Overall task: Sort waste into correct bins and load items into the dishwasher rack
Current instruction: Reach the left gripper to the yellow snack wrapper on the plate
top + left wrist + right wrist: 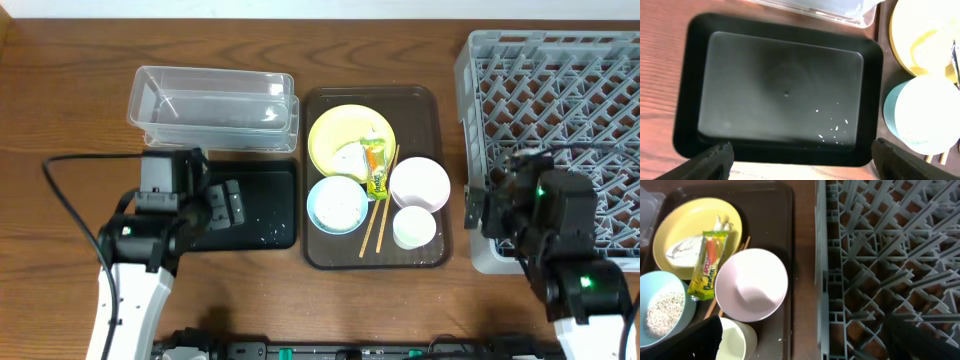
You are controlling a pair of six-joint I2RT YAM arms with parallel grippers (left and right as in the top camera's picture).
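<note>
Light, crinkly, probably slippery green-yellow-orange plastic wrapper [706, 266], pinch across its middle; left gripper [805, 154] and right gripper [807, 340] both wide, empty.

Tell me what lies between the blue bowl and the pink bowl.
The wrapper and the chopsticks lie between the blue bowl and the pink bowl; the overhead view shows it plainly.

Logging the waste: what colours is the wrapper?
Wrapper: green, yellow and orange; clearest in the right wrist view.
</note>
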